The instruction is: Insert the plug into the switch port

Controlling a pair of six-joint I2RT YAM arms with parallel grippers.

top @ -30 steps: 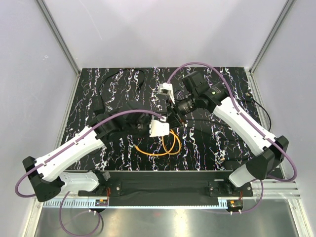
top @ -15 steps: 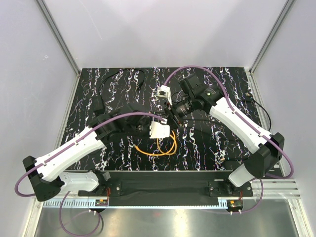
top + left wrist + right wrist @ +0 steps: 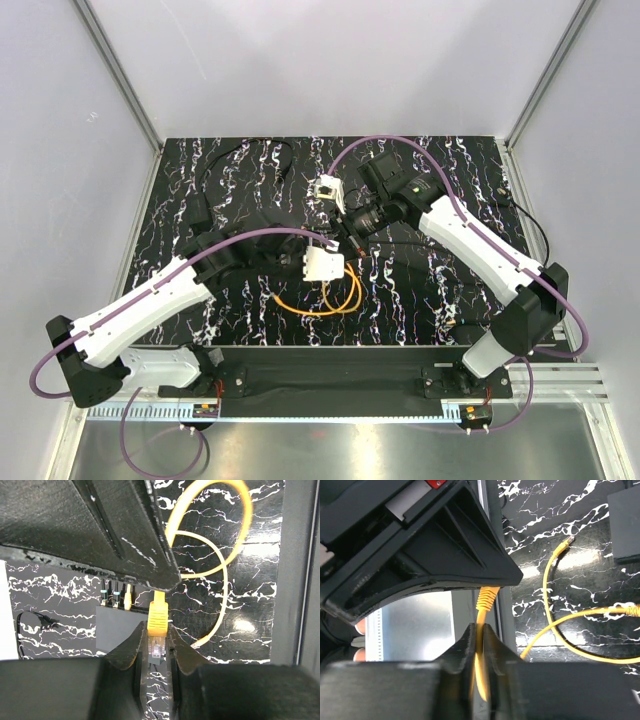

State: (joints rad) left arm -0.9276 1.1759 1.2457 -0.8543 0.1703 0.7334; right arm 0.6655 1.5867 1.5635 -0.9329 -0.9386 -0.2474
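Both arms are built from glossy white moulded link shells, on the left arm and the right arm alike, joined by matte black joint housings and set on black bases. A mauve round cable is run from each base along the links. A small green light is seen on the right arm's black forearm section. A white boxy camera housing is fitted at each wrist. The left gripper and the right gripper are formed of black, finely textured, wedge-shaped fingers.
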